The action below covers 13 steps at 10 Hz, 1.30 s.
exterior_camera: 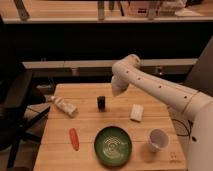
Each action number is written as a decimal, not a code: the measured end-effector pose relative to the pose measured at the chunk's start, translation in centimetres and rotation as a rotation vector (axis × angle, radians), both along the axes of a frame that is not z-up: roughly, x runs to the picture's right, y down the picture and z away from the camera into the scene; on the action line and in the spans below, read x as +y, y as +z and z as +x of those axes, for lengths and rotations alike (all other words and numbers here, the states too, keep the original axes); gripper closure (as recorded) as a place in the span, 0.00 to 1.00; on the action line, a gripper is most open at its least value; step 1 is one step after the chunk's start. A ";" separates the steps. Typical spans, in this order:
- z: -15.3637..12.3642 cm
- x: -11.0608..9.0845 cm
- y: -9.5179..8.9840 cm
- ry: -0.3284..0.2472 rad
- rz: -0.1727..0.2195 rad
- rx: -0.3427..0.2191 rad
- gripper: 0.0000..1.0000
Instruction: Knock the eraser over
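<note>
The robot's white arm reaches in from the right and bends at a rounded joint above the far edge of the wooden surface. From that joint it drops down to the pincer. The pincer hangs over the far middle of the surface, just to the right of the eraser and slightly behind it. No contact between the two is visible. The end of the arm appears only as a pale rounded shape, so it cannot be told whether the pincer is spread or pressed together.

The eraser is a small black block standing upright near the middle of the far half of the surface. It stands alone, apart from everything else.

To its right lies a flat white block, tilted a little. To its left, near the far left corner, a pale bottle lies on its side at an angle. A round green plate with a spiral pattern sits at the near middle. A white cup stands upright just to the right of the plate. On the near left lies a thin orange stick-like item.

A dark chair stands beside the left edge of the surface.
</note>
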<state>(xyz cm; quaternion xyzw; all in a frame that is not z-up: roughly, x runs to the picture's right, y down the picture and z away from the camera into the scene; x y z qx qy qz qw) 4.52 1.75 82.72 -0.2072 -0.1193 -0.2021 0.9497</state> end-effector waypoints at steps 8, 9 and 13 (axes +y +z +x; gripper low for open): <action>-5.4 1.1 0.8 -0.085 0.000 -0.088 1.00; -5.4 1.1 0.9 -0.096 0.003 -0.093 1.00; -5.7 1.4 1.0 -0.110 0.000 -0.111 1.00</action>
